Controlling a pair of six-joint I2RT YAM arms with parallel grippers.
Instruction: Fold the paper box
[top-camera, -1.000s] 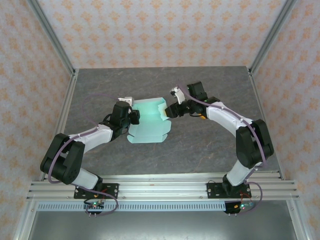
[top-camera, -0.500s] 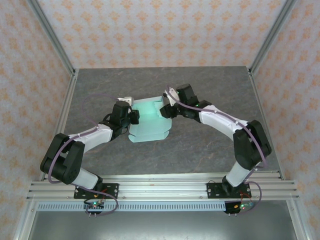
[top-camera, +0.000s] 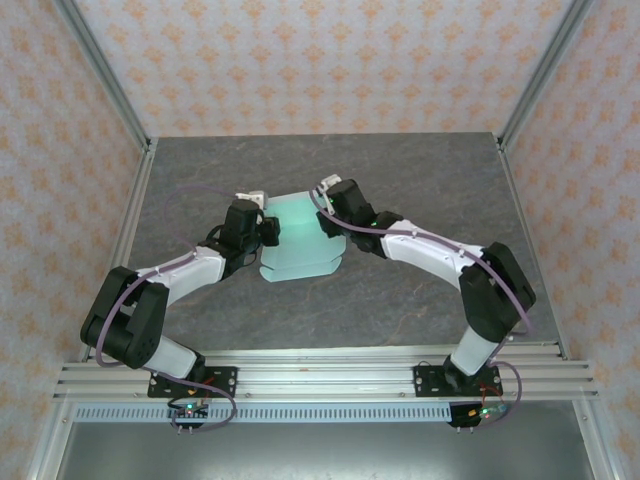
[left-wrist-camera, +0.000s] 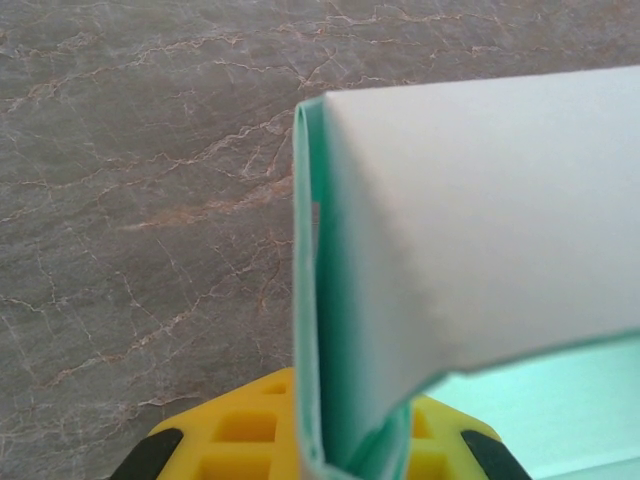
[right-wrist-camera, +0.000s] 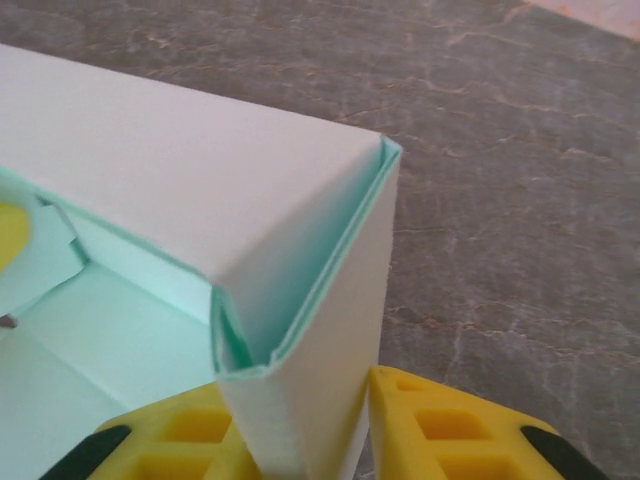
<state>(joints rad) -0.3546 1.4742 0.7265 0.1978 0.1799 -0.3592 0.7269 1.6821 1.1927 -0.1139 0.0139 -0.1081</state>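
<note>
Roughly halfway, I judge: the paper box (top-camera: 298, 250) rests on the desk (top-camera: 430, 180) between both hands, side walls doubled upright, left hand (top-camera: 270, 232) pinching one, right hand (top-camera: 328, 218) straddling the other, grip unclear, near flaps still flat.

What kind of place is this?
Likely a robot lab test cell: a stone-look table boxed in by patterned panels on a metal frame, with two arms bolted to a rail.

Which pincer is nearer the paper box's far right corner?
Right. The right pincer straddles that corner of the paper box; the left pincer is clamped on its opposite, left edge.
</note>
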